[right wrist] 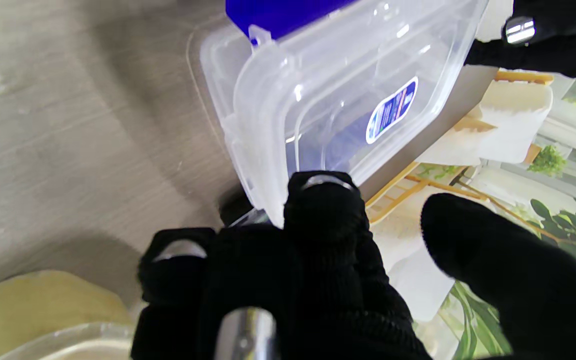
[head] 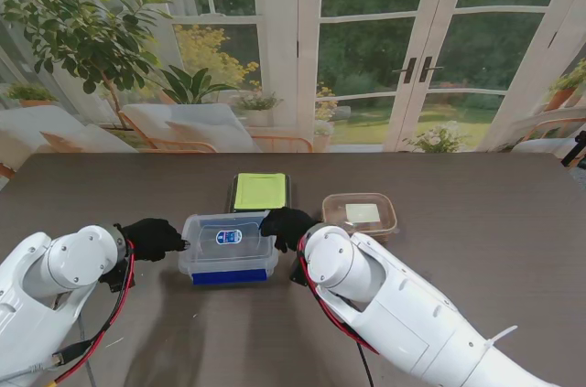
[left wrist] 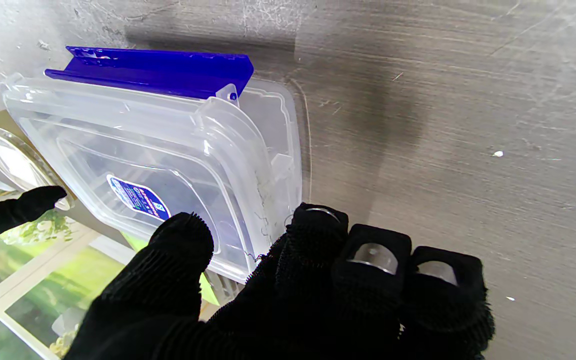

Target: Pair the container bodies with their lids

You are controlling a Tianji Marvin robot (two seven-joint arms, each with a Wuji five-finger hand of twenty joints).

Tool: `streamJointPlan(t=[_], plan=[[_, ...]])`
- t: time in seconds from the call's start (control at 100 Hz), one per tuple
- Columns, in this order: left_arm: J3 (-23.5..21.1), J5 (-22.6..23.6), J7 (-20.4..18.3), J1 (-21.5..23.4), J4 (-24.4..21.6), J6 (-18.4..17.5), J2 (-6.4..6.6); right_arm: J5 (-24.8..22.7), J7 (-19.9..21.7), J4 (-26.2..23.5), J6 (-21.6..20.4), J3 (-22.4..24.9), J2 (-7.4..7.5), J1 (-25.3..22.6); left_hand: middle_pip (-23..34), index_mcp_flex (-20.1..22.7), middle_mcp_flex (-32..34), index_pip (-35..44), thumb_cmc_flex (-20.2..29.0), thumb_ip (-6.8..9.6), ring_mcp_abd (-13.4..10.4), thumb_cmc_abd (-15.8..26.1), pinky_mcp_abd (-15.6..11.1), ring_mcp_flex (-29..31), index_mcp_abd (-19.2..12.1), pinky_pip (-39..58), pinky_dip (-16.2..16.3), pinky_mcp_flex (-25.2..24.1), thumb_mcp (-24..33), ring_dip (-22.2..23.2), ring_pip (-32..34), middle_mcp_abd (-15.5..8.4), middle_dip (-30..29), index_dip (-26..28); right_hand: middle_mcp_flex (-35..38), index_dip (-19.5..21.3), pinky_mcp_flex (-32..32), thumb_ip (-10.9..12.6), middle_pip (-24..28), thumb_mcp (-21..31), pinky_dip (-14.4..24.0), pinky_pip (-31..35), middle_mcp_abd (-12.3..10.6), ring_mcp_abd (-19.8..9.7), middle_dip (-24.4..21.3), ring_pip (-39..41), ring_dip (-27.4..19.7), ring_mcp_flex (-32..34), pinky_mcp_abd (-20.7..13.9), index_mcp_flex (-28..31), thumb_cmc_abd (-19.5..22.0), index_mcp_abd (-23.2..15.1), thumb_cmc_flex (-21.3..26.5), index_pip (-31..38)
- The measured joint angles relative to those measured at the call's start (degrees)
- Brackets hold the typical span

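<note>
Left robot hand [head: 154, 238] at the left end of the clear box [head: 227, 245], black-gloved fingers [left wrist: 318, 235] curled against the lid's edge, thumb [left wrist: 178, 250] over the lid top; touching, but a firm hold cannot be told. Right robot hand [head: 287, 225] at the box's right far corner, one fingertip [right wrist: 323, 200] pressed on the lid rim, thumb [right wrist: 468, 235] spread apart from it, off the plastic; again contact rather than a sure grasp.

Clear box in the middle of the desk [head: 494, 222], between the two hands, well away from the near edge. Clear lid [left wrist: 138, 150] lying on top, with a small blue-and-white label [head: 229, 237] at its centre. Blue latch flap [head: 229, 276] along the side nearer to me, hanging open outward in the left wrist view rather than snapped over the lid. Lid corner sitting slightly proud of the body rim in both wrist views; fully seated or not cannot be told.

Just beyond the box, farther from me: dark container [head: 260, 192] with a yellow-green lid [head: 260, 190] on top. To the right of that, near the right robot hand: shallow brownish clear tray [head: 360, 213], a pale square showing inside or on its cover; cannot tell which. Both apart from the clear box.
</note>
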Motion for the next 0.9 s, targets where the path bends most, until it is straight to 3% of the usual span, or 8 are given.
streamJointPlan(t=[0.17, 0.29, 0.59, 0.77, 0.9], plan=[[-0.3, 0.0, -0.1, 0.4, -0.3, -0.1, 0.00, 0.9, 0.4, 1.5, 0.0, -1.1, -0.35, 0.5, 0.0, 0.0, 0.0, 0.0, 0.0, 0.00, 0.0, 0.0, 0.0, 0.0, -0.2, -0.1, 0.0, 0.0, 0.0, 0.0, -0.2, 0.0, 0.0, 0.0, 0.0, -0.1, 0.0, 0.0, 0.0, 0.0, 0.0, 0.0, 0.0, 0.0, 0.0, 0.0, 0.0, 0.0, 0.0, 0.0, 0.0, 0.0, 0.0, -0.1], [-1.0, 0.6, -0.5, 1.3, -1.4, 0.1, 0.00, 1.0, 0.8, 2.5, -0.3, -1.6, -0.56, 0.9, 0.0, 0.0, 0.0, 0.1, 0.0, 0.00, 0.0, 0.0, 0.0, 0.0, -1.5, -0.1, 0.0, 0.0, 0.0, 0.0, -0.2, 0.0, 0.0, 0.0, 0.0, -0.2, 0.0, 0.0, 0.0, 0.0, 0.0, 0.0, 0.0, 0.0, 0.0, 0.0, 0.0, 0.0, 0.0, -0.7, 0.0, -4.1, 0.0, -0.1], [-3.8, 3.2, -2.0, 5.0, -5.1, 1.5, 0.06, 1.9, 0.9, 3.6, -0.6, -1.9, -0.99, 1.6, -1.0, 0.9, 0.0, 1.3, 0.0, 0.00, 0.1, 0.0, 0.0, -0.2, -3.0, -0.8, 0.0, -0.6, -0.5, 0.0, -1.3, 0.0, -0.3, 0.5, 0.0, -0.2, 0.0, 0.0, 0.0, 0.0, -0.1, 0.0, 0.0, 0.0, 0.0, 0.0, 0.0, 0.0, 0.0, -0.8, 0.0, -4.3, 0.0, -0.1], [-5.1, 4.2, -1.7, 6.0, -5.7, 0.9, 0.06, 2.3, 0.6, 3.7, -0.8, -1.8, -1.11, 1.5, -8.0, 1.1, -0.8, 1.5, 0.0, 0.00, 1.8, 0.0, 0.4, -1.8, -3.0, -3.8, 0.0, -2.0, -0.8, -0.1, -5.8, 1.8, -5.4, 0.6, 0.0, -0.2, 0.0, 0.0, 0.0, 0.0, -0.1, 0.0, 0.0, 0.0, 0.0, 0.0, 0.0, 0.0, 0.0, -0.8, 0.0, -4.3, 0.0, 0.0], [-5.4, 4.0, 1.9, 5.4, -4.7, -2.8, -0.11, 5.2, 0.2, 3.1, -0.9, -0.4, -1.31, 0.4, -11.2, 1.8, -1.3, 2.0, 0.0, 0.00, 2.7, 0.0, 1.1, -2.9, -3.0, -5.2, 0.0, -2.9, -0.8, -0.7, -7.9, 2.6, -7.9, 0.6, 0.0, -0.2, 0.0, 0.0, -0.1, 0.0, -0.2, 0.0, 0.2, 0.3, 0.0, 0.0, -0.5, 0.0, 0.8, -0.1, 0.0, -1.0, 0.0, 0.2]])
